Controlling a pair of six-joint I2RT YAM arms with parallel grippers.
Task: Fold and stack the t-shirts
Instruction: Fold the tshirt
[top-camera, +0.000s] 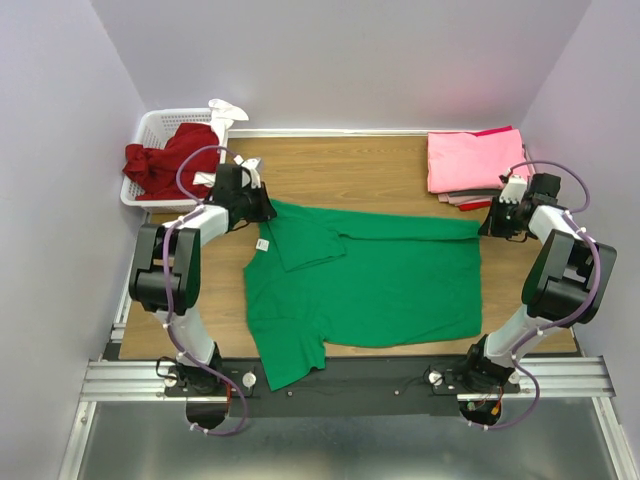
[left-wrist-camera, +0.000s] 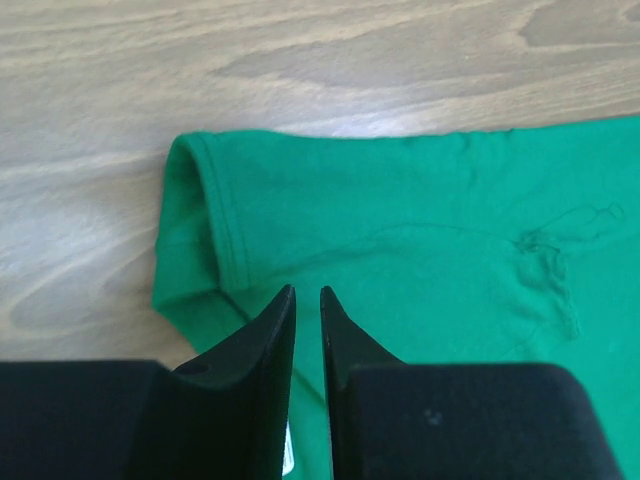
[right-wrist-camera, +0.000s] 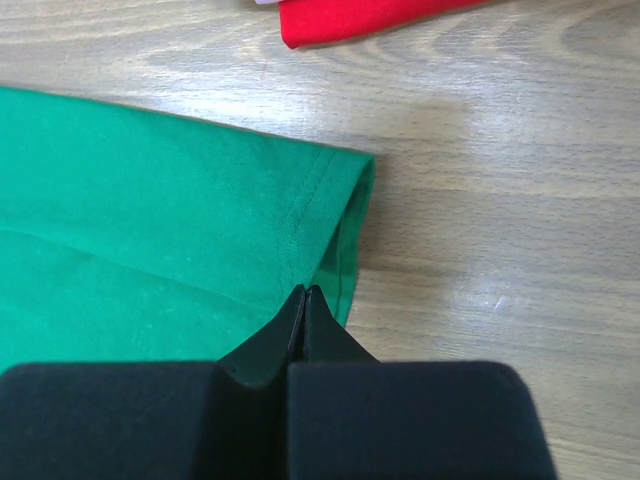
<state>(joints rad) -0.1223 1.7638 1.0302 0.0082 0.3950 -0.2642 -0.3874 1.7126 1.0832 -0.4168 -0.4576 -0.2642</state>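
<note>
A bright green t-shirt (top-camera: 380, 280) lies spread on the wooden table, its top edge folded down and its white neck tag (top-camera: 264, 244) showing. My left gripper (top-camera: 258, 205) is over the shirt's far left corner; in the left wrist view (left-wrist-camera: 307, 290) its jaws stand a narrow gap apart above the green cloth (left-wrist-camera: 420, 220). My right gripper (top-camera: 492, 222) is at the far right corner; in the right wrist view (right-wrist-camera: 304, 290) its jaws are closed at the hem (right-wrist-camera: 130, 200). A stack of pink shirts (top-camera: 470, 160) sits at the far right. A dark red shirt (top-camera: 165, 160) hangs from the basket.
A white slotted basket (top-camera: 150, 125) stands at the far left corner, with a white object (top-camera: 225, 108) on its rim. A red cloth edge (right-wrist-camera: 350, 15) under the pink stack lies close beyond my right gripper. Walls close the table on three sides.
</note>
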